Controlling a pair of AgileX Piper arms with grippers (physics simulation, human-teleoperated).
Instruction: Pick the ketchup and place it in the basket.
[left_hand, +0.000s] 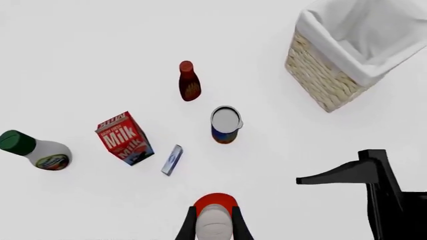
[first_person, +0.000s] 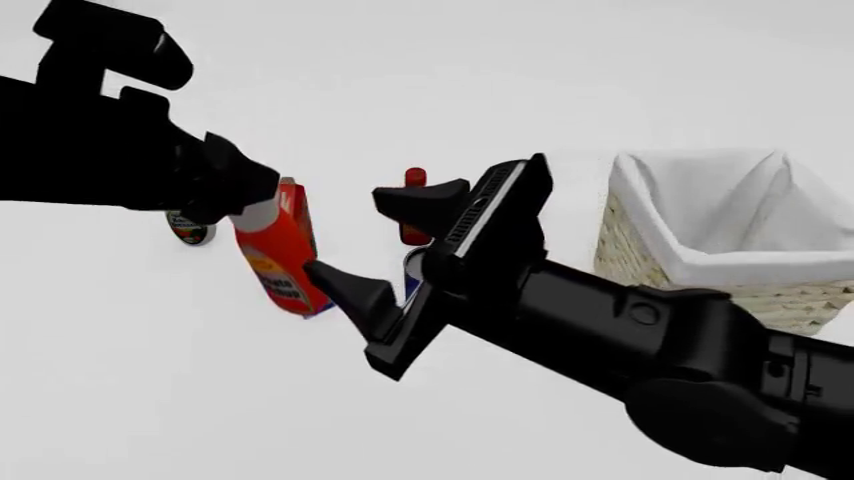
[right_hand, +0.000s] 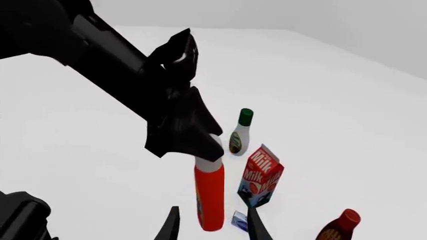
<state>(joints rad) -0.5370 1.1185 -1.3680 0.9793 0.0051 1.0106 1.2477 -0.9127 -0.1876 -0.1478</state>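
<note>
The ketchup (first_person: 278, 258), a red-orange bottle with a white cap, hangs tilted above the table. My left gripper (first_person: 251, 198) is shut on its cap end. In the left wrist view the ketchup (left_hand: 215, 220) sits between the two dark fingers (left_hand: 189, 225). My right gripper (first_person: 350, 232) is open just right of the bottle, its lower fingertip close to the bottle's side. In the right wrist view the ketchup (right_hand: 209, 200) shows between the fingertips of the right gripper (right_hand: 213, 229). The basket (first_person: 641, 250), woven with a white lining, stands at the right and shows as the basket (left_hand: 320, 75) from above.
On the table below lie a milk carton (left_hand: 124, 137), a white bottle with a green cap (left_hand: 37, 150), a dark brown-red bottle with a red cap (left_hand: 189, 82), a can (left_hand: 225, 125) and a small blue-white box (left_hand: 172, 160). The right arm (first_person: 641, 340) crosses the foreground.
</note>
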